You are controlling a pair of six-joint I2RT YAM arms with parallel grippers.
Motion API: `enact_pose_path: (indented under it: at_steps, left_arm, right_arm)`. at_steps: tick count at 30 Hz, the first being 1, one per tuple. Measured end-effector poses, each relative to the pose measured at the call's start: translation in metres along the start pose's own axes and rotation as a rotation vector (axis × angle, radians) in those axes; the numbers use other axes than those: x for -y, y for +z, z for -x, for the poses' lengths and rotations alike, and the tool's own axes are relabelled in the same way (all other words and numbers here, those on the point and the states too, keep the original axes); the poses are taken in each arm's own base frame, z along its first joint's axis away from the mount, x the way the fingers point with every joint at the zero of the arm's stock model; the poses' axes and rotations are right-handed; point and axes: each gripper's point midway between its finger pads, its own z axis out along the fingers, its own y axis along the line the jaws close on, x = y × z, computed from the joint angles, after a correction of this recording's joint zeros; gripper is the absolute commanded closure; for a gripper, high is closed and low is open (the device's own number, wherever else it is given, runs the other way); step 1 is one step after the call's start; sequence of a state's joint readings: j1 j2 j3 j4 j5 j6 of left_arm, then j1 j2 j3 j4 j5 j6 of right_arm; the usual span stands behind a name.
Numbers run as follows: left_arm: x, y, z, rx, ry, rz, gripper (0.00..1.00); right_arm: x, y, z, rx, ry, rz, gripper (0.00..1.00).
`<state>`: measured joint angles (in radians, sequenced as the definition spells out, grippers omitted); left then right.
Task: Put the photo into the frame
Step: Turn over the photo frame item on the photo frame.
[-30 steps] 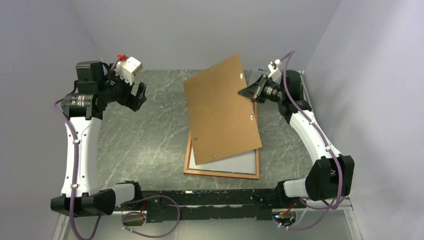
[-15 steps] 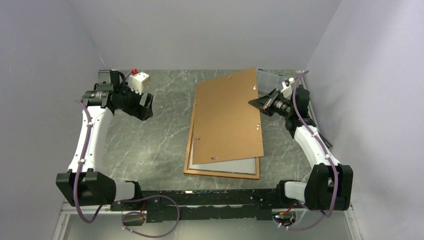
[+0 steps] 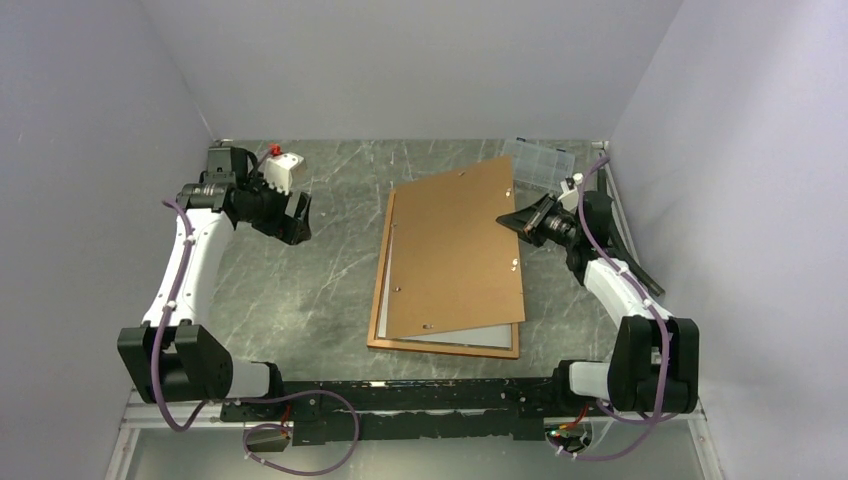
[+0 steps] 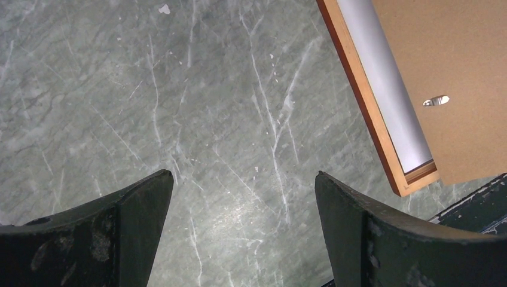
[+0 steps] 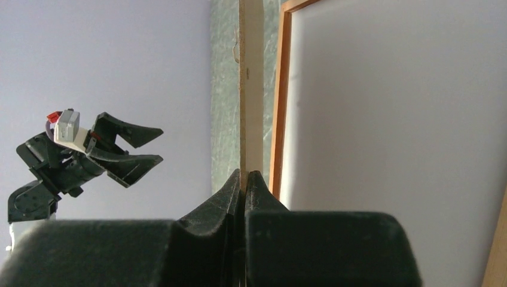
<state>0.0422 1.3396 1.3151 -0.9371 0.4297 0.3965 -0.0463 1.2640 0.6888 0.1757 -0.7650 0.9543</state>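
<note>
Brown backing board [image 3: 455, 250] is pinched at its right edge by the right gripper [image 3: 505, 217], tilted over the frame [image 3: 440, 348] on the table [image 3: 300, 290], photo [image 3: 480, 333] white-side-up looks already in, board not seated yet, left gripper [image 3: 298, 218] gaping wide, empty.

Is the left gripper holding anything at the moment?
No: the left gripper has its jaws wide apart above the table, and nothing sits between them.
</note>
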Motion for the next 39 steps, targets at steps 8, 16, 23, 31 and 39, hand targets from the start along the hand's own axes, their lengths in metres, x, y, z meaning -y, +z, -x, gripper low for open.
enact_pose_path:
  at_steps: [8, 16, 23, 31, 39]
  left_arm:
    - [0.0, 0.008, 0.0, -0.005, -0.009, -0.022, 0.06]
    - [0.001, 0.008, 0.001, -0.001, -0.009, -0.031, 0.06]
    - [0.003, 0.011, 0.001, -0.002, -0.014, -0.05, 0.06]
    - [0.004, 0.014, -0.001, -0.009, -0.019, -0.061, 0.06]
    - [0.007, 0.017, -0.001, -0.01, -0.03, -0.082, 0.06]
  right_arm:
    - [0.019, 0.006, -0.006, -0.013, 0.025, -0.021, 1.0]
    - [0.036, 0.013, -0.009, -0.021, 0.055, -0.036, 1.0]
    - [0.039, 0.018, -0.005, -0.013, 0.053, -0.027, 1.0]
    - [0.05, 0.025, -0.005, -0.024, 0.081, -0.033, 1.0]
    - [0.056, 0.024, -0.01, -0.025, 0.087, -0.037, 1.0]
